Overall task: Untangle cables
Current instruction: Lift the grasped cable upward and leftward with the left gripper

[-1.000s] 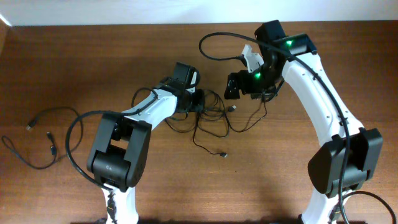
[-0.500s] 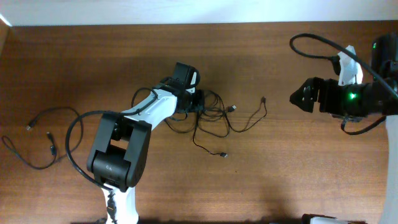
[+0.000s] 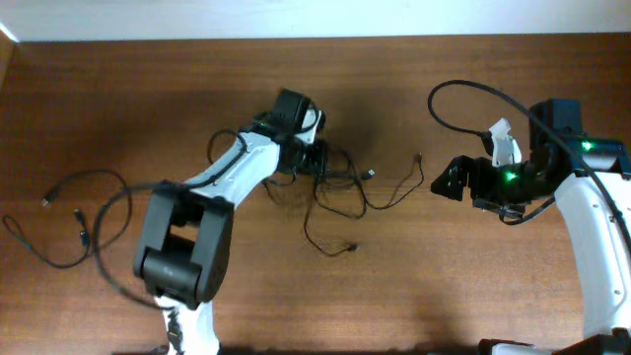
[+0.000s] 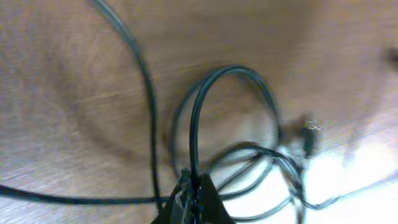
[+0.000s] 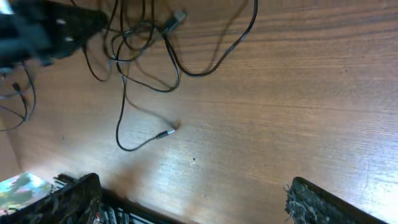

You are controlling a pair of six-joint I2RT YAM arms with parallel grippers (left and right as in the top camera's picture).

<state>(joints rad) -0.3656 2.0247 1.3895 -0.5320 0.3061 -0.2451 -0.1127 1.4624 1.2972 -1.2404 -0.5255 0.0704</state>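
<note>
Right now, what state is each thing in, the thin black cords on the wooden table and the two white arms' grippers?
The tangled thin black cables: knotted together, slack on the wooden table, one loop pinched.
The separate thin black cables: lying loose at the left edge, apart from the tangle, untouched.
The left gripper: shut on a loop of the tangle.
The right gripper: open, empty, clear of the tangle.

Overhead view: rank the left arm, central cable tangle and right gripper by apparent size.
1. left arm
2. central cable tangle
3. right gripper, smallest even though it hangs above the table, nearer the camera
</note>
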